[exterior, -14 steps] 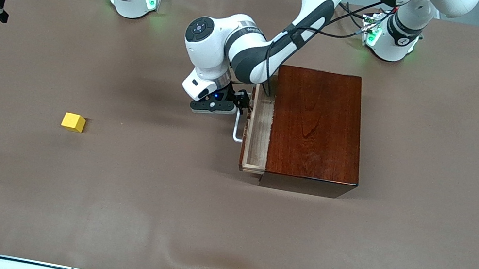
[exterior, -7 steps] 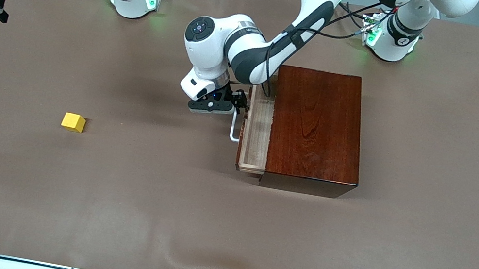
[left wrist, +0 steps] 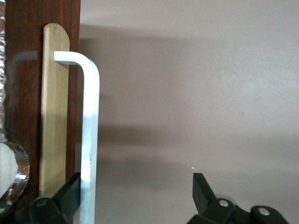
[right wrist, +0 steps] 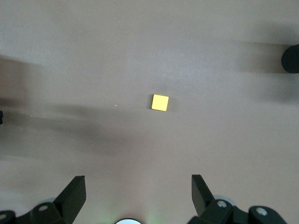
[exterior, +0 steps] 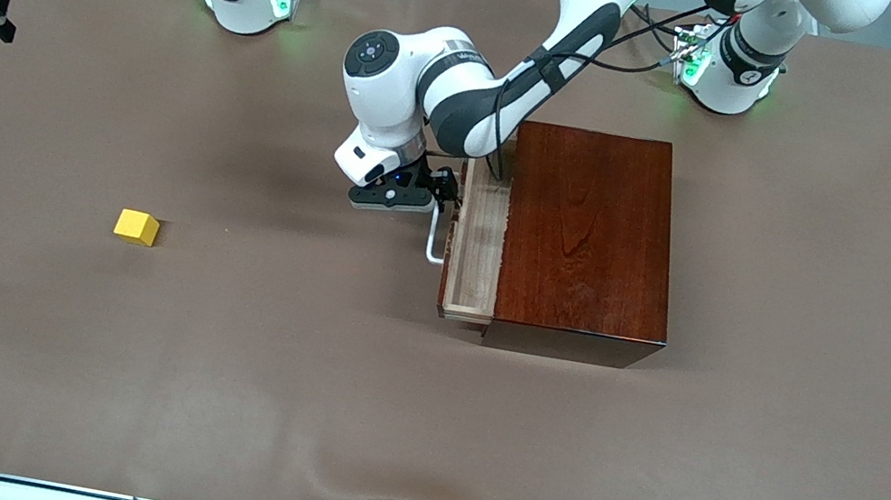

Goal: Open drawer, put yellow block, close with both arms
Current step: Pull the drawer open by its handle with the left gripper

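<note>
- The left gripper (exterior: 445,191) is spread wide, one finger (left wrist: 70,191) seemingly touching the white U-shaped bar handle (exterior: 435,236) of the pale light-wood drawer (exterior: 479,247), which is partly out.
- The right gripper (right wrist: 138,196), spread wide, hangs over the small bright yellow block (exterior: 137,227).

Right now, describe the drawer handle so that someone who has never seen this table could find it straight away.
Find the dark red wooden box on the brown table. On its side facing the right arm's end, a pale drawer sticks out slightly. The handle is the white U-shaped bar on the drawer's front, the only white part of the box.
</note>
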Action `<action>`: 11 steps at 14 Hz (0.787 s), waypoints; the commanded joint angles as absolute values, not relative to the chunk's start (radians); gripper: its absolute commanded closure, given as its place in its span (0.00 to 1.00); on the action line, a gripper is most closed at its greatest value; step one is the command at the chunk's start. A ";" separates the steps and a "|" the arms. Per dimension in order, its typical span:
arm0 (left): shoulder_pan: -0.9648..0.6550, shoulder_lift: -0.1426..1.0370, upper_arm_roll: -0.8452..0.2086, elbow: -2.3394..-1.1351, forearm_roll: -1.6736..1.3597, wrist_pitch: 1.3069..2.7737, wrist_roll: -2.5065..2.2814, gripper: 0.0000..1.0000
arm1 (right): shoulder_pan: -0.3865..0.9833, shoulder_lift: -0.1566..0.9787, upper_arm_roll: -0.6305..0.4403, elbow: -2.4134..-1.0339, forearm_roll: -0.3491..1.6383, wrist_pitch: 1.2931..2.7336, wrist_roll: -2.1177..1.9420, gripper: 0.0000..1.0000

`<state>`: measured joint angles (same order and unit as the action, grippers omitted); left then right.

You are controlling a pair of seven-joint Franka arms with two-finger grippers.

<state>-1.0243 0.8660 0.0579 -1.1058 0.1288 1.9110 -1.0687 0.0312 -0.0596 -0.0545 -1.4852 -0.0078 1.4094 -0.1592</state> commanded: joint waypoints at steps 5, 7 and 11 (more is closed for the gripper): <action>-1.028 0.927 0.058 -1.025 0.086 1.962 -1.089 0.00 | 0.029 -0.051 -0.055 -1.463 0.000 1.394 -0.167 0.00; -1.028 0.927 0.058 -1.022 0.086 1.970 -1.089 0.00 | 0.029 -0.051 -0.055 -1.463 -0.002 1.394 -0.167 0.00; -1.028 0.933 0.060 -1.003 0.086 1.973 -1.089 0.00 | 0.029 -0.051 -0.055 -1.463 -0.002 1.394 -0.167 0.00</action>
<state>-1.0231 0.8734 0.0604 -1.0952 0.1099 1.9433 -1.0738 0.0312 -0.0596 -0.0546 -1.4852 -0.0078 1.4094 -0.1592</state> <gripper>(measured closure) 0.000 0.000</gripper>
